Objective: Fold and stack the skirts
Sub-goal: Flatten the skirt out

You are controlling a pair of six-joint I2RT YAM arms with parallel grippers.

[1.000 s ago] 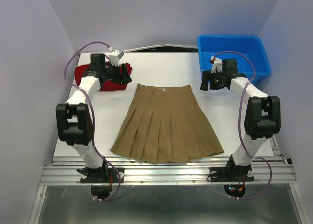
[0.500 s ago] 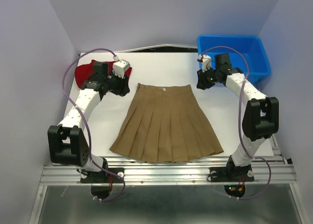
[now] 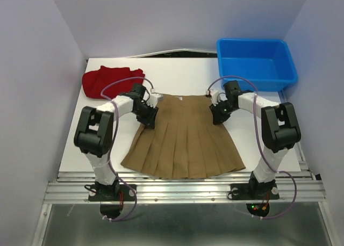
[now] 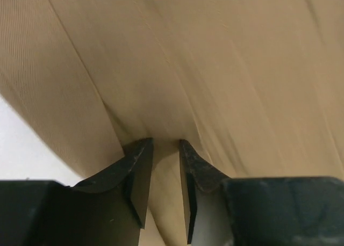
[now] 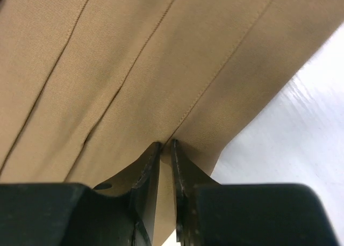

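Observation:
The tan pleated skirt (image 3: pixel 183 138) lies flat mid-table, waistband toward the far side. My left gripper (image 3: pixel 150 115) presses down on its left edge just below the waistband. In the left wrist view, the left gripper (image 4: pixel 165 145) has tan skirt (image 4: pixel 215 69) between its still parted fingers. My right gripper (image 3: pixel 217 113) is down on the skirt's right edge. In the right wrist view, the right gripper (image 5: pixel 166 144) is nearly closed on a thin fold of tan skirt (image 5: pixel 134 58) beside a seam. The red skirt (image 3: pixel 110 80) lies bunched at the far left, untouched.
A blue plastic bin (image 3: pixel 256 63) stands at the far right corner. White tabletop (image 3: pixel 177 74) shows between the waistband and the back wall, and on both sides of the tan skirt. Purple walls close in the left, right and back.
Both arms came in from the far corners and dropped onto the tan skirt's upper side edges. Of the grippers, both open before, the right has nearly closed on the cloth and the left is still part open.

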